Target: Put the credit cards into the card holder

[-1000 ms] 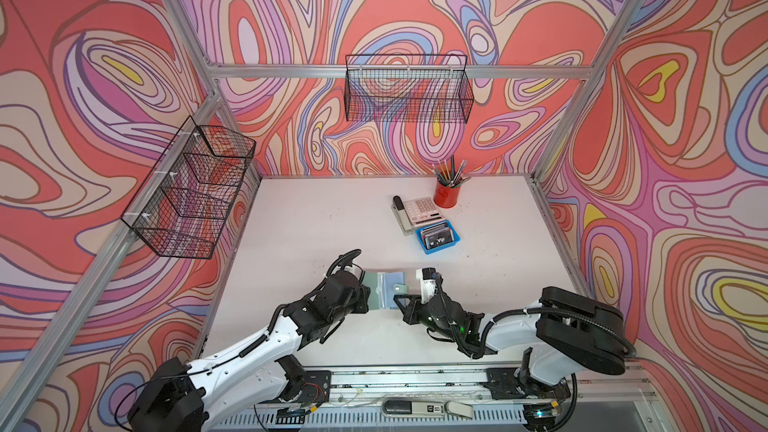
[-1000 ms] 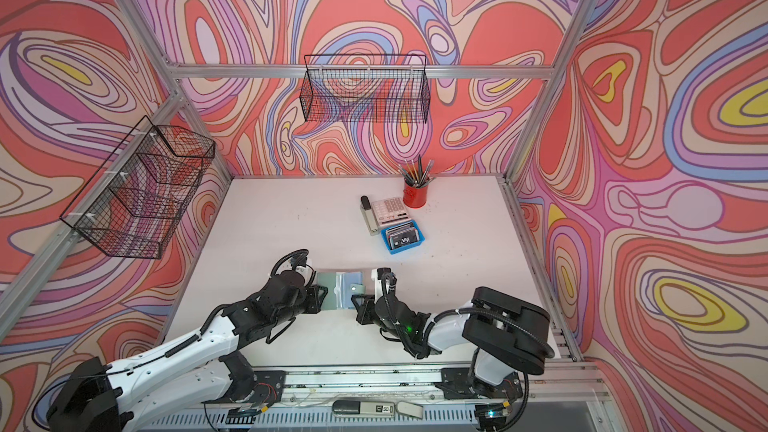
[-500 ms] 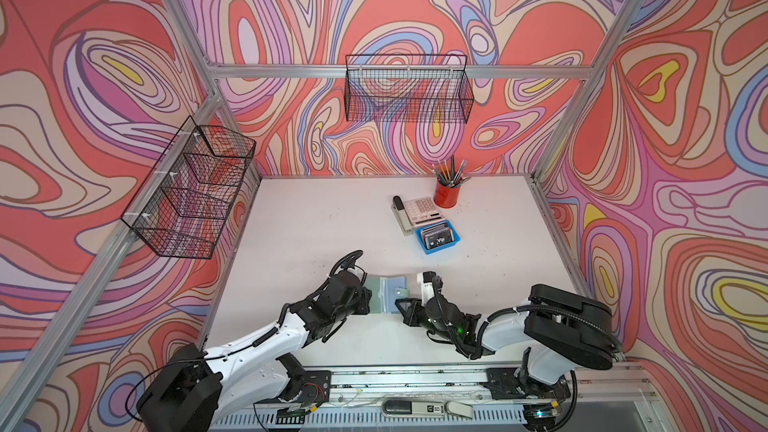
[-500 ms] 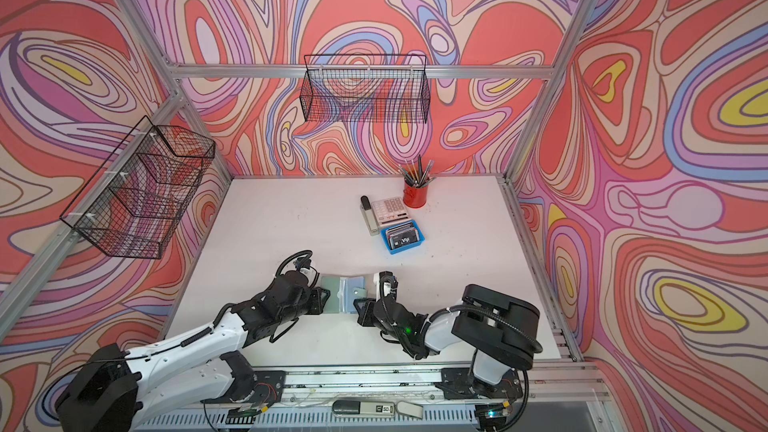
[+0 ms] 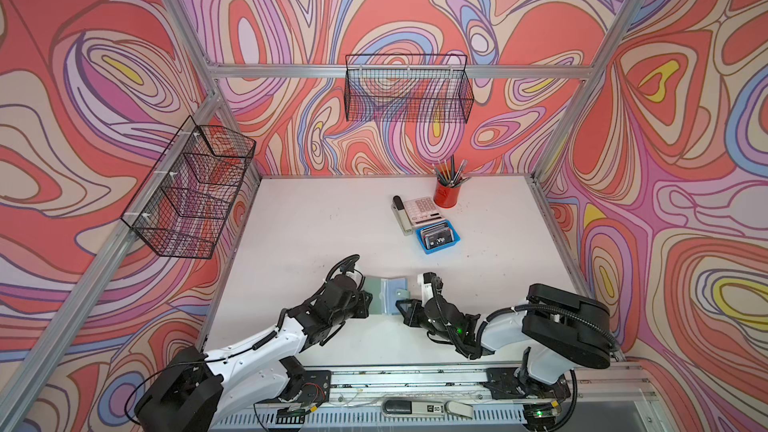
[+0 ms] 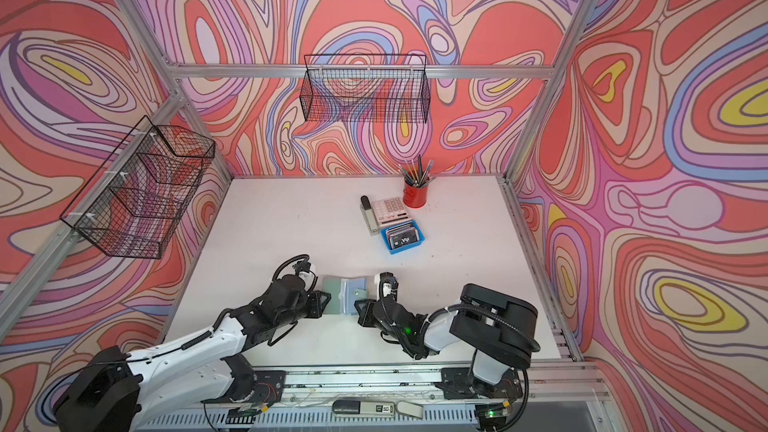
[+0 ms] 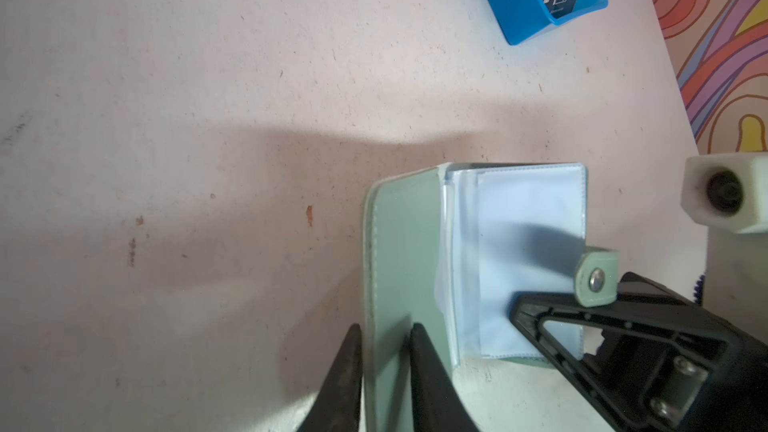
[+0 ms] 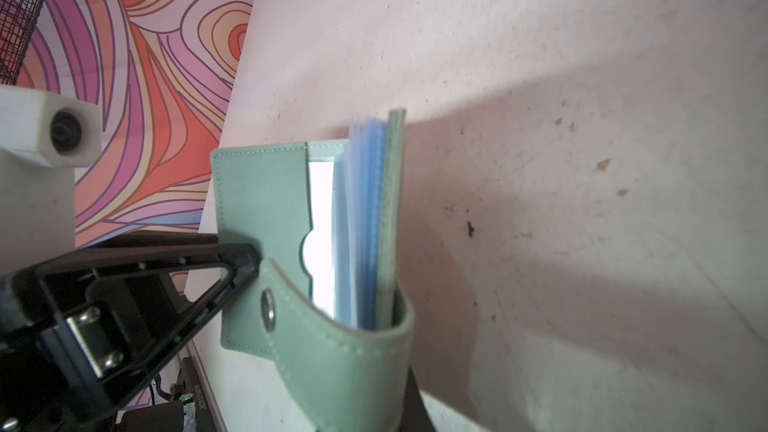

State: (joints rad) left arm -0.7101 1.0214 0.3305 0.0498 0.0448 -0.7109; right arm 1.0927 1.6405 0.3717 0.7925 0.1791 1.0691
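Card holder (image 5: 388, 297) held open, green cover pinched between left gripper (image 7: 385, 330) fingers; snap tab (image 7: 596, 280) clamped by closed right gripper (image 7: 524, 308). Credit cards (image 5: 436, 236) stood in blue tray (image 5: 444, 246), well apart.

Card holder (image 5: 387, 295): you see it lying open near the front edge of the table (image 5: 316, 226), between the two grippers.
Left gripper (image 5: 366, 300): at the holder's left edge.
Right gripper (image 5: 400, 304): tip at its right side.
Credit cards (image 5: 436, 237): standing in the blue tray (image 5: 455, 239), with a dark "Vip" card in front.
Calculator (image 5: 424, 209): just behind the tray, beside the red pencil cup (image 5: 446, 198).
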